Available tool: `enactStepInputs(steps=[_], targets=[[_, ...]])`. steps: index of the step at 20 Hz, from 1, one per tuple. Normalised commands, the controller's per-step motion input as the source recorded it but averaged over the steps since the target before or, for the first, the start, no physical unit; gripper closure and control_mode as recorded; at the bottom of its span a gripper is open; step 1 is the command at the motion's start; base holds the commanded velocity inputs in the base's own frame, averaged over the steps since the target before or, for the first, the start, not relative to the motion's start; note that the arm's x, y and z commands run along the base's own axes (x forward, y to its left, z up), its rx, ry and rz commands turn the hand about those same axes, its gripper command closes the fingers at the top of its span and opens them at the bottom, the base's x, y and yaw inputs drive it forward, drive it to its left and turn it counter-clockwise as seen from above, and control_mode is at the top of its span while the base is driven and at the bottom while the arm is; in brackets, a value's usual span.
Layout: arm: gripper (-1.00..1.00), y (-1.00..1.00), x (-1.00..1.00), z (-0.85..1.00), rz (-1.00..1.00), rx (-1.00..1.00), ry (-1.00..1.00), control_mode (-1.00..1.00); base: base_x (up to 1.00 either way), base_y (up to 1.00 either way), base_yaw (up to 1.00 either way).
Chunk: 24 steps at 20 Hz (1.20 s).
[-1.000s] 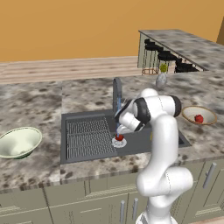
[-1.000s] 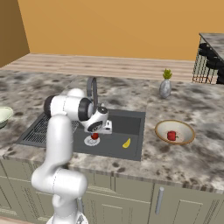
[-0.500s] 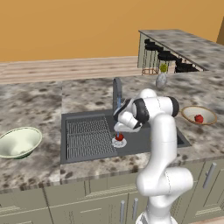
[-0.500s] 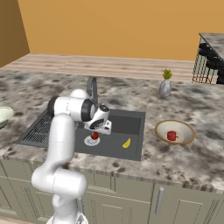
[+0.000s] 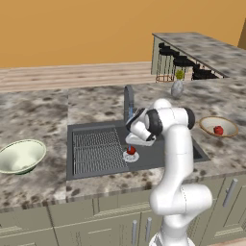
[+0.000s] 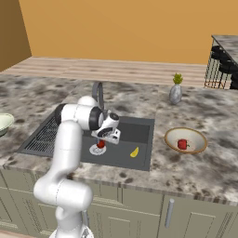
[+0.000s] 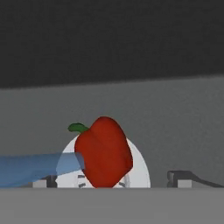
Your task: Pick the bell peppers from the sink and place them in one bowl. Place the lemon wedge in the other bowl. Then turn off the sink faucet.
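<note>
A glossy red bell pepper (image 7: pixel 104 152) sits on the pale round drain of the dark grey sink (image 5: pixel 91 166). My gripper (image 5: pixel 131 145) hangs low over it, open, with a fingertip (image 7: pixel 183 176) on either side of the pepper (image 6: pixel 100 144) and not closed on it. A second red pepper (image 6: pixel 182 144) lies in the shallow tan bowl (image 6: pixel 172 136) on the counter to the right. The yellow lemon wedge (image 6: pixel 134 152) rests on the sink floor right of the drain. At the far left stands the pale green bowl (image 5: pixel 21 156). The faucet (image 5: pixel 128 100) rises behind the basin; a bluish stream of water (image 7: pixel 35 168) crosses the hand view.
A ridged wire rack (image 5: pixel 96 149) covers the left half of the basin. A small grey vase with a plant (image 6: pixel 175 93) stands on the counter behind the tan bowl. Dark bar stools (image 5: pixel 175 65) are at the far right, beyond the counter.
The hand has sunk slightly toward the pepper on the drain. The jaws have stayed wide and nothing else has moved.
</note>
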Motion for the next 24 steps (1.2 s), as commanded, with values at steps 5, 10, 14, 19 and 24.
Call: enactStepInputs(steps=[5,10,14,19,24], targets=[[-1.0,0.02,0.02,-0.26,-0.03,0.0,0.01,-1.0,0.0,0.0,0.0],[-1.0,0.16,0.08,-0.19,-0.04,0.0,0.01,-1.0,0.0,0.0,0.0],[-1.0,0.26,0.19,-0.13,-0.05,0.0,0.01,-1.0,0.0,0.0,0.0],[-1.0,0.19,0.21,-0.14,-0.05,0.0,0.0,-1.0,0.0,0.0,0.0],[1.0,0.11,0.04,-0.21,-0.03,0.0,0.0,-1.0,0.0,0.0,0.0]])
